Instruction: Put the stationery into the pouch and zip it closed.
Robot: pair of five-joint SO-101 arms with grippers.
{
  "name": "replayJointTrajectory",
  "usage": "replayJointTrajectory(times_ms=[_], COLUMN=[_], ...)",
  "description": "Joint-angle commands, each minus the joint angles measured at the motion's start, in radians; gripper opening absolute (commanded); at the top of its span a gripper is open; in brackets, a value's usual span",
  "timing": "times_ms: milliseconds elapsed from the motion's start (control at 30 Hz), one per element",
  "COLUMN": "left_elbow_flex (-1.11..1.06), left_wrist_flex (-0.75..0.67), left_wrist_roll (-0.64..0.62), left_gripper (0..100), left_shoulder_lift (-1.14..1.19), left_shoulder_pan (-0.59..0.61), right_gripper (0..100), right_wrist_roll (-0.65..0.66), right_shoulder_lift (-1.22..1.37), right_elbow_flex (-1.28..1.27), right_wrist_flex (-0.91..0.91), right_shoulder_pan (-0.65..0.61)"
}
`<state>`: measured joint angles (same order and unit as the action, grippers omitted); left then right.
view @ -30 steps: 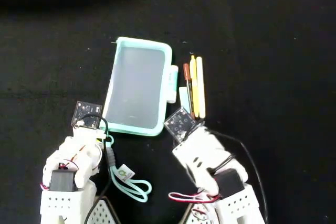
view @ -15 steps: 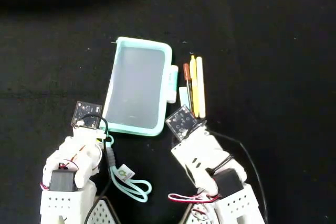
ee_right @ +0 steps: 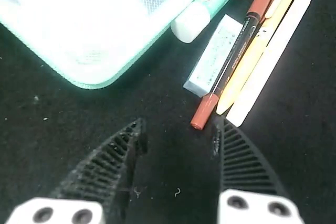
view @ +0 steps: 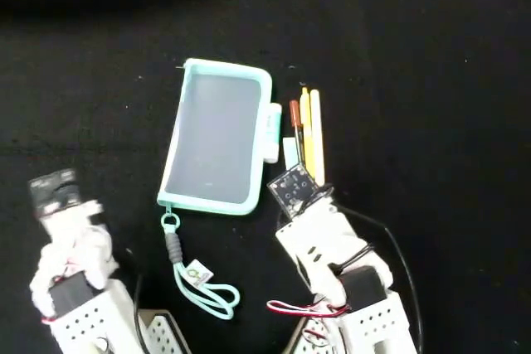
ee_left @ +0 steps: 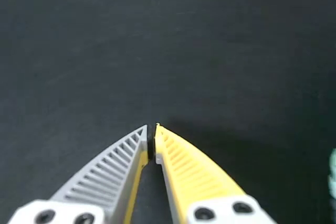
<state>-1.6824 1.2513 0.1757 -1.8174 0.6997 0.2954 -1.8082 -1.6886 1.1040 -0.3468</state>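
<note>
Twice looking down wrists: finding left gripper (ee_left: 152,129) pinched together over table (ee_left: 157,35), right gripper (ee_right: 177,129) spread before pens (ee_right: 251,62), eraser (ee_right: 212,56) lying right of pouch (ee_right: 79,19).

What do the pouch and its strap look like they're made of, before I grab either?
Pouch: probably soft translucent plastic with a fine mesh weave, visible as a grid in the right wrist view; mint edging looks like matte fabric. Strap: likely woven cord, since it lies limp in loose loops.
</note>
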Motion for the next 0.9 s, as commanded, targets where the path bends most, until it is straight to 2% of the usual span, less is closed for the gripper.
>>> replayJointTrajectory(times_ms=[0,267,400,500,567,700,867], left_elbow_flex=[-0.016,-0.012,-0.008,0.022,0.101,0.343,0.443], left_wrist_flex=[0.023,0.014,-0.048,-0.115,-0.100,0.069,0.107], left_wrist_roll=[-0.002,0.021,0.187,0.183,0.161,0.089,0.121], left_gripper=[5,5,5,6,10,15,15], left_shoulder_lift=[-0.006,-0.006,-0.006,-0.006,-0.006,-0.005,0.083], left_shoulder_pan=[0.059,0.099,0.277,0.433,0.496,0.492,0.407], right_gripper=[20.8,20.8,20.9,21.0,21.0,20.9,20.9], right_wrist_roll=[-0.009,-0.009,-0.009,-0.009,-0.009,-0.009,-0.009], right_shoulder_lift=[-0.064,-0.064,-0.064,-0.064,-0.064,-0.064,-0.064], right_elbow_flex=[0.004,0.004,0.004,0.004,0.004,0.004,0.004], right_wrist_flex=[0.002,0.002,0.002,0.002,0.002,0.002,0.003], right_shoulder_pan=[0.011,0.011,0.011,0.011,0.011,0.011,0.011])
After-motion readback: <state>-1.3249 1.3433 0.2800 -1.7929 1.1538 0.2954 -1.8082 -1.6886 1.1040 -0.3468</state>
